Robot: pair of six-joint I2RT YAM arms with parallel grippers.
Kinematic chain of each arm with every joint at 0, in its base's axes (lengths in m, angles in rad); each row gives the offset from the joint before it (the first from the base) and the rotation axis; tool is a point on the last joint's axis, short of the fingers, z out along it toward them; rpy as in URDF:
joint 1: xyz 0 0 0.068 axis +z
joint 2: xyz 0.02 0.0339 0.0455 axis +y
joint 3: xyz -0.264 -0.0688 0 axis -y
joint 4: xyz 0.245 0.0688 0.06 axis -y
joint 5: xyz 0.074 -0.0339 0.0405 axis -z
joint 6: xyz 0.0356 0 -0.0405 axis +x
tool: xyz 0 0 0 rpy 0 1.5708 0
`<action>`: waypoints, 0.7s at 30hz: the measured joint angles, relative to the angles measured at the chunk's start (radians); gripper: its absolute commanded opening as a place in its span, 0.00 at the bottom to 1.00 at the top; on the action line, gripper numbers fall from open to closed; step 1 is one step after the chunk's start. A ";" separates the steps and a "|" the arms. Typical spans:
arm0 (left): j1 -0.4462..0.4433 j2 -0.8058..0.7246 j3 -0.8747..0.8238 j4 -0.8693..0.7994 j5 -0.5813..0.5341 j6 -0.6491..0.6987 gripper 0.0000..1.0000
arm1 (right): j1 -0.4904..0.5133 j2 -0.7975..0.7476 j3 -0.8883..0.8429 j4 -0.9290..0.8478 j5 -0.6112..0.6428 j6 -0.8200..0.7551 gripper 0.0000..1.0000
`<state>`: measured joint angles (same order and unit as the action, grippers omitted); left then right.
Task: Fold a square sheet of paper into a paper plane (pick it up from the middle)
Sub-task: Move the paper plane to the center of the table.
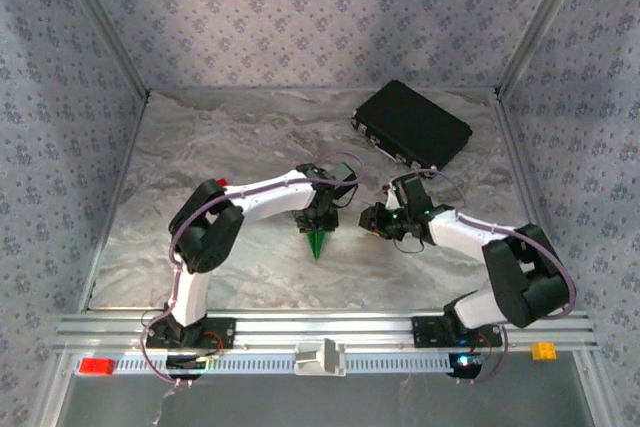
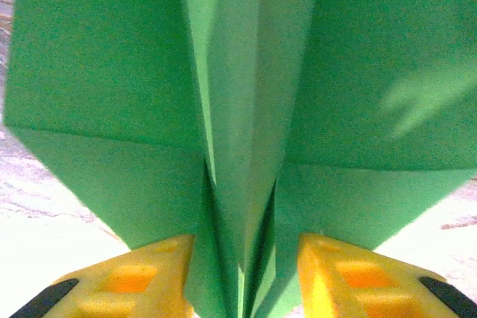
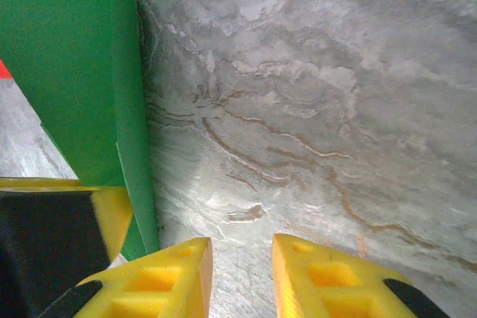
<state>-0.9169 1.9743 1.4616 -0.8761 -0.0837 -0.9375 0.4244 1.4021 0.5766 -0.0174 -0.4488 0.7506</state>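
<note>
Straddling the centre fold of the paper plane point(image 2: 246, 94), the left gripper point(image 2: 246, 249) has one yellow finger on each side of it; whether they pinch the fold or stand just clear cannot be told. The right gripper point(image 3: 242, 251) hangs parted and empty over the marbled table point(image 3: 335, 109), with the plane's green wing just to its left.

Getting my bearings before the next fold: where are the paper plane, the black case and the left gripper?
paper plane point(image 2: 246, 109): left wrist view, on its centre fold.
black case point(image 1: 412, 124): top external view, middle of its top.
left gripper point(image 2: 246, 273): left wrist view, midway between fingertips.
</note>
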 measured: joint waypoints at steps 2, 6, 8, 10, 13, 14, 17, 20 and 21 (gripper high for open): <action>0.000 -0.024 0.000 -0.008 -0.003 0.000 0.40 | -0.007 -0.024 0.004 -0.023 0.012 -0.012 0.29; 0.000 -0.101 0.000 -0.014 -0.023 0.001 0.39 | -0.027 -0.096 0.027 -0.081 0.051 -0.047 0.30; 0.000 -0.155 -0.003 -0.010 -0.051 0.007 0.40 | -0.034 -0.146 0.045 -0.117 0.085 -0.076 0.33; 0.000 -0.233 -0.026 0.011 -0.099 0.026 0.44 | -0.037 -0.212 0.065 -0.155 0.135 -0.108 0.40; 0.004 -0.399 -0.109 0.063 -0.194 0.076 0.59 | -0.039 -0.332 0.095 -0.200 0.230 -0.172 0.50; 0.009 -0.472 -0.156 0.096 -0.228 0.103 0.64 | -0.041 -0.373 0.106 -0.212 0.269 -0.196 0.55; 0.046 -0.659 -0.300 0.202 -0.309 0.174 0.81 | -0.049 -0.461 0.136 -0.237 0.415 -0.259 0.61; 0.114 -0.803 -0.434 0.293 -0.380 0.227 0.99 | -0.066 -0.501 0.144 -0.242 0.597 -0.299 0.67; 0.142 -0.843 -0.479 0.323 -0.405 0.246 1.00 | -0.073 -0.504 0.141 -0.239 0.661 -0.308 0.69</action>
<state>-0.7753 1.1309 0.9829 -0.5529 -0.4889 -0.6910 0.3515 0.8978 0.7174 -0.2565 0.2123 0.4427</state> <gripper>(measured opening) 0.959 0.661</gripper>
